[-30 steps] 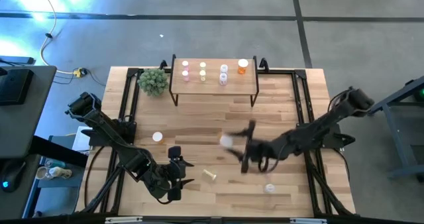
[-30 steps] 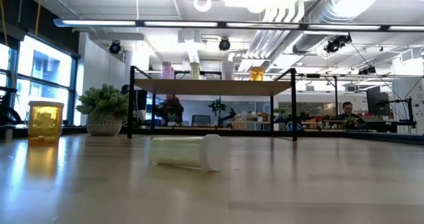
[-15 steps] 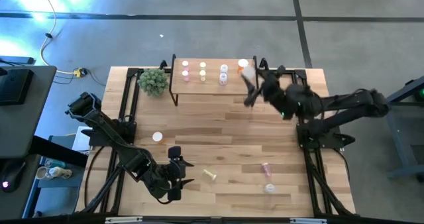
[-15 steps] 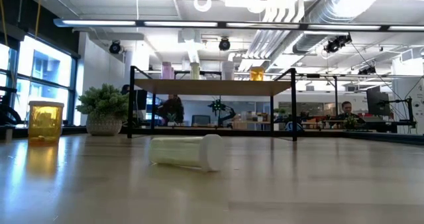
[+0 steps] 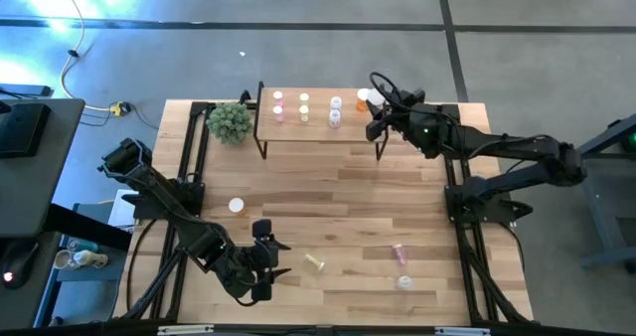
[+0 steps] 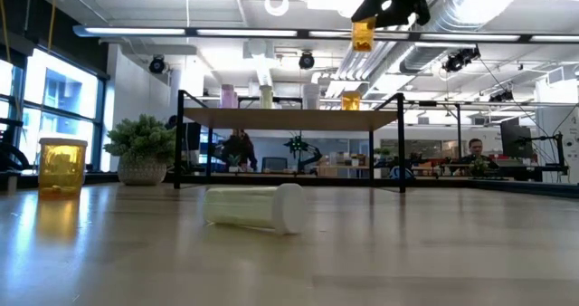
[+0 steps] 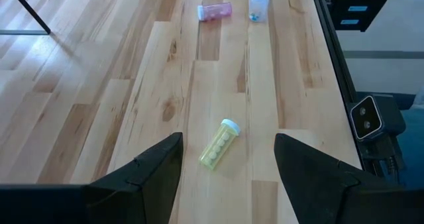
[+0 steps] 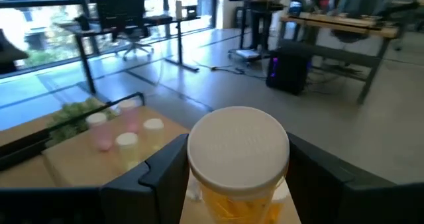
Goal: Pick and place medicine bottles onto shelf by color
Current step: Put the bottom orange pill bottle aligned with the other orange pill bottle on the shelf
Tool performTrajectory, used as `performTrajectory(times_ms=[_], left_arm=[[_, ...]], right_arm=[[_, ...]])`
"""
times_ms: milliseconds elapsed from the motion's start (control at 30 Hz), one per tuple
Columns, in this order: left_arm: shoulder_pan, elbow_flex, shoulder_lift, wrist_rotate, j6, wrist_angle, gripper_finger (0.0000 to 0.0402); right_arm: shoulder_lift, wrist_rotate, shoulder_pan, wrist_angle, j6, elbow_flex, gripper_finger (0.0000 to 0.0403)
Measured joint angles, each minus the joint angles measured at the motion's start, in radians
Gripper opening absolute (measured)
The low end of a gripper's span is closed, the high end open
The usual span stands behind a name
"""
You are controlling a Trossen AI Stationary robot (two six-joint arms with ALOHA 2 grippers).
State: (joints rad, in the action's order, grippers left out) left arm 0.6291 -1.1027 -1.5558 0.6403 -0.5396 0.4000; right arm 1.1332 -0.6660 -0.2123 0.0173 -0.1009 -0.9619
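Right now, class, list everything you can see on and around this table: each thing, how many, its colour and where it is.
shelf: one, light wood, black legs, far side of the table.
shelf bottles: seven; two pink, two yellow-green, two pale, one orange.
loose bottles: three on the table's near side; yellow-green, pink, pale blue.
upright amber bottle: one, left part of the table.
potted plant: one, green, left of shelf.
left pincer: open, empty, near front edge.
right pincer: shut on held orange bottle, above shelf's right end.
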Motion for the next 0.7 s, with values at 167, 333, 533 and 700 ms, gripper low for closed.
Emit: performTrajectory(times_ms=[167, 333, 533, 700], left_arm=[[0.0, 0.0, 0.0, 0.0, -0.006, 0.0, 0.0227], [0.0, 0.0, 0.0, 0.0, -0.006, 0.0, 0.0227], [0.0, 0.0, 0.0, 0.0, -0.006, 0.0, 0.0227], [0.0, 0.0, 0.0, 0.0, -0.006, 0.0, 0.0227]], right_arm=[[0.0, 0.039, 0.0, 0.035, -0.026, 0.0, 0.0205], [0.01, 0.039, 0.0, 0.085, -0.057, 0.007, 0.0205], [0.034, 0.048, 0.003, 0.071, -0.072, 0.073, 0.0205], [0.034, 0.048, 0.003, 0.035, -0.067, 0.078, 0.0205]])
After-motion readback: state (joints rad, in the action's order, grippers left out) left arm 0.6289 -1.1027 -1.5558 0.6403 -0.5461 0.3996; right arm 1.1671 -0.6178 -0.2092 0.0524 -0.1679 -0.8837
